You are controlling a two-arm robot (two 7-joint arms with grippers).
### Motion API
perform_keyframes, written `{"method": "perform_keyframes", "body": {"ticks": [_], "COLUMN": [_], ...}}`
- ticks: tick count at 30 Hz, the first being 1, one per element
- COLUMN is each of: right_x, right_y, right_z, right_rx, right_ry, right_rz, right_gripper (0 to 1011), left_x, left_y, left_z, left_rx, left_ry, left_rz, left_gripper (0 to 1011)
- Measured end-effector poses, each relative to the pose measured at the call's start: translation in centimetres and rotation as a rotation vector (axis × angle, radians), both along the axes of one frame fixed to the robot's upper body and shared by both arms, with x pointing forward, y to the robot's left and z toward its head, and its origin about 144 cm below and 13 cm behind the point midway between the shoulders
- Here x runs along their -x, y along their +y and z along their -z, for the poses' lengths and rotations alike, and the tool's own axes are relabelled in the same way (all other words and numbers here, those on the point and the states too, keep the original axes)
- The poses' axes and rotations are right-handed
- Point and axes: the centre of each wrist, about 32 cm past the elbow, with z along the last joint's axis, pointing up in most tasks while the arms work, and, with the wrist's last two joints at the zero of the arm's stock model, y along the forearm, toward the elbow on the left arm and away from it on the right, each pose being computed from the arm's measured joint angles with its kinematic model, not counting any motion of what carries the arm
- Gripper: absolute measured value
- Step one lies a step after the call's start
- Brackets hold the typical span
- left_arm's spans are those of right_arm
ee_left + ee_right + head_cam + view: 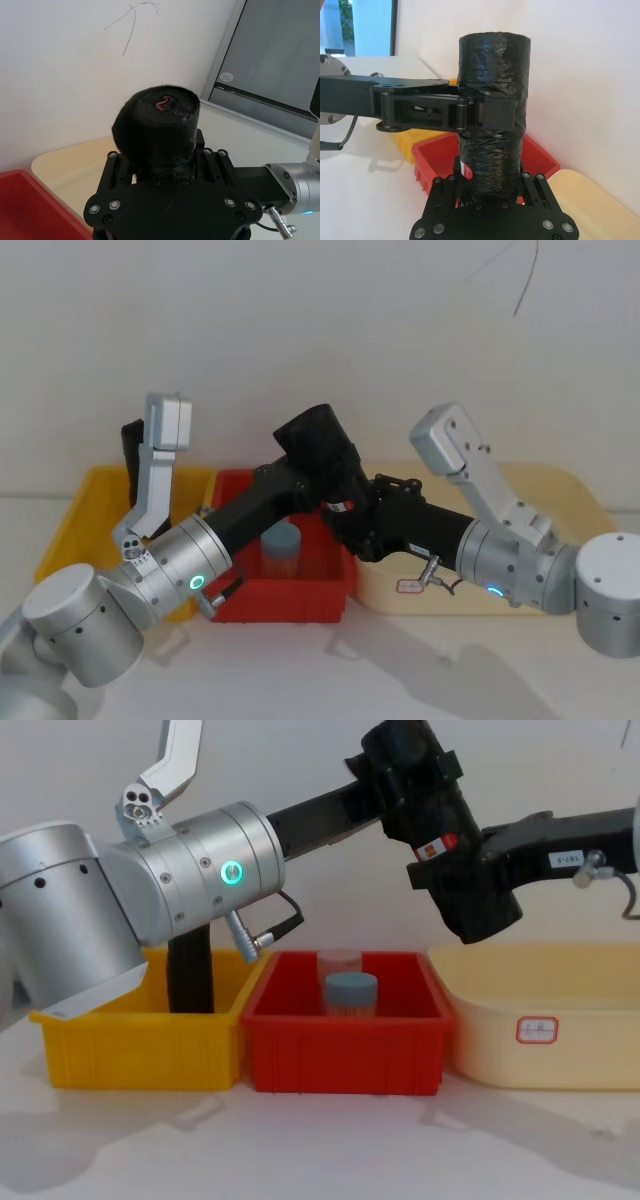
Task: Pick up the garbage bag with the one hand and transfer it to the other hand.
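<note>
Currently I see the garbage bag (428,815) held in the air above the red bin (345,1055), tilted, with its top leaning to the left. The left tool (405,770), on the arm with the green ring, is clamped around the roll's upper half. In the right wrist view its fingers (495,112) wrap the black plastic tightly. The right tool (470,890), on the arm with the blue ring, grips the lower end just below the red-and-white label, so both tools hold the bag at once.

Directly beneath the roll, a jar (350,992) with a grey-blue lid stands in the red bin. The yellow bin (140,1050) touches it on my left and holds a plain black roll (190,970) standing upright, partly hidden behind the left arm. The cream tray (590,1040) sits just beside the red bin on my right. All three rest on the white desk (320,1145).
</note>
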Motion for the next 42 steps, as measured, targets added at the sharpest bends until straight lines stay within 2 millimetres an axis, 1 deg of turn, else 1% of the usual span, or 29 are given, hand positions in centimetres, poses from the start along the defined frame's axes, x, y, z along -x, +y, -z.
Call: {"method": "perform_keyframes", "body": {"ticks": [1, 2, 5, 6, 7, 10, 13, 14, 15, 16, 24, 35, 42], "right_x": [0.0, 0.0, 0.0, 0.0, 0.0, -0.1, -0.2, -0.3, -0.3, -0.5, -1.2, -2.8, -3.5], "right_y": [0.0, 0.0, -0.1, -0.2, -0.2, -0.4, -0.7, -0.8, -0.9, -1.1, -2.5, -6.2, -8.9], "right_z": [0.0, 0.0, 0.0, 0.0, 0.0, 0.1, 0.3, 0.3, 0.3, 0.4, 0.5, 0.2, -0.4], "right_rx": [-0.001, -0.002, -0.006, -0.008, -0.008, -0.012, -0.015, -0.016, -0.016, -0.017, -0.016, 0.021, 0.095], "right_ry": [-0.001, -0.002, -0.006, -0.008, -0.008, -0.011, -0.014, -0.014, -0.015, -0.015, -0.021, -0.030, -0.033], "right_rz": [0.001, 0.002, 0.006, 0.007, 0.007, 0.010, 0.018, 0.020, 0.023, 0.029, 0.080, 0.218, 0.311], "right_gripper": [545, 545, 545, 545, 545, 545, 545, 545, 545, 545, 545, 545, 545], "left_x": [0.0, 0.0, 0.0, 0.0, 0.0, 0.0, 0.0, 0.0, 0.0, 0.0, 0.0, 0.0, 0.0], "left_y": [0.0, 0.0, 0.0, 0.0, 0.0, 0.0, 0.0, 0.0, 0.0, 0.0, 0.0, 0.0, 0.0], "left_z": [0.0, 0.0, 0.0, 0.0, 0.0, 0.0, 0.0, 0.0, 0.0, 0.0, 0.0, 0.0, 0.0], "left_rx": [0.000, 0.000, 0.000, 0.000, 0.000, 0.000, 0.000, 0.000, 0.000, 0.000, 0.000, 0.000, 0.000], "left_ry": [0.000, 0.000, 0.000, 0.000, 0.000, 0.000, 0.000, 0.000, 0.000, 0.000, 0.000, -0.001, -0.001], "left_rz": [0.000, 0.000, 0.000, 0.000, 0.000, 0.000, -0.001, -0.001, -0.001, -0.001, 0.000, -0.001, -0.001], "left_gripper": [570, 634, 693, 747, 747, 859, 925, 972, 972, 998, 1001, 1001, 1001]}}
